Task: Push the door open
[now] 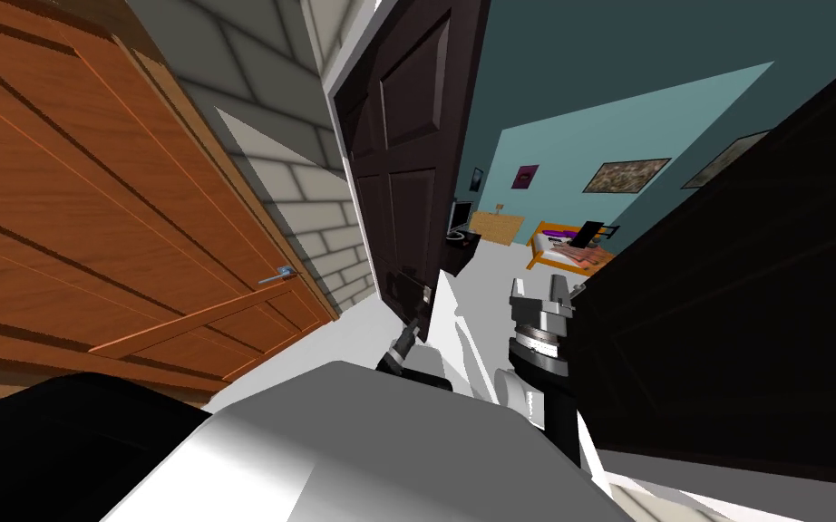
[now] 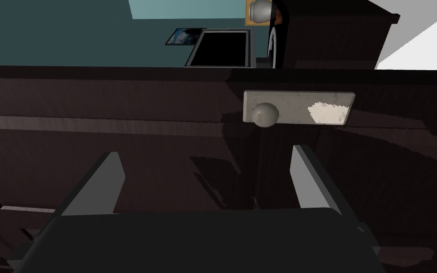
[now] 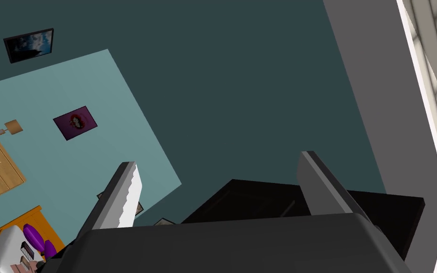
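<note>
A dark panelled door (image 1: 407, 154) stands partly open ahead, and a teal room shows past its edge. Its light grey plate with a round knob (image 2: 265, 114) sits near that free edge, also seen small as the plate (image 1: 426, 292) in the head view. My left gripper (image 2: 208, 185) is open and faces the door's dark face (image 2: 118, 142) close up, a little short of the knob. In the head view the left gripper (image 1: 412, 328) is right at the door's lower edge. My right gripper (image 1: 541, 294) is held up in the gap, open and empty, its fingers (image 3: 120, 196) spread.
An orange wooden door (image 1: 90, 199) with a metal lever handle (image 1: 278, 275) fills the left, beside a pale brick wall (image 1: 316, 217). A large dark surface (image 1: 743, 299) stands close on my right. Beyond the gap lie white floor, a bed (image 1: 570, 249) and a dark cabinet (image 1: 461, 245).
</note>
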